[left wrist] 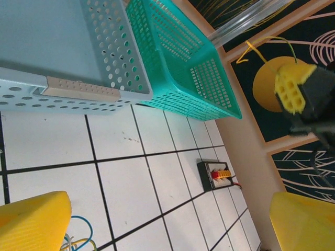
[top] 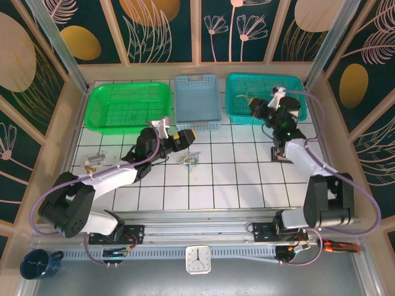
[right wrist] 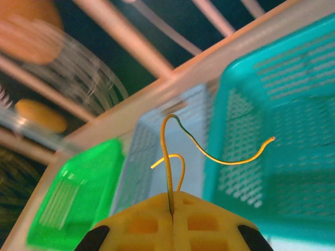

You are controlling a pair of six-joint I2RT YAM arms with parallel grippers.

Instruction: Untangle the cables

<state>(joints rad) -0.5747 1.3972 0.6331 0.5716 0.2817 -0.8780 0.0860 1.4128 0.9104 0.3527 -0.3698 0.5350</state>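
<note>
gaping left fingers [left wrist: 31, 222] empty by the cable tangle [top: 189, 159], right fingers [right wrist: 141, 225] tight on a tan cable [right wrist: 220, 158]

A table [top: 247, 185] topped with white square tiles and dark joints sits in the middle of a small booth. Behind the table and on both its sides rise dark walls [top: 166, 31] painted with gold ovals and pale outlines of leaves and flowers, divided by light wooden strips [top: 196, 31]. A slanting metal post stands at the table's far left corner [top: 62, 46] and another at its far right corner [top: 333, 40]. Along the table's far edge stand a green basket [top: 128, 106], a grey-blue basket [top: 197, 102] and a teal basket [top: 262, 95]. A small black block [left wrist: 220, 177] with red and yellow parts lies on the table's right half. A metal rail [top: 203, 217] runs along the table's near edge, with a white square clock [top: 197, 259] just in front of it. A dark blue mug [top: 38, 264] stands off the table's near left corner. The light is bright and even.
</note>
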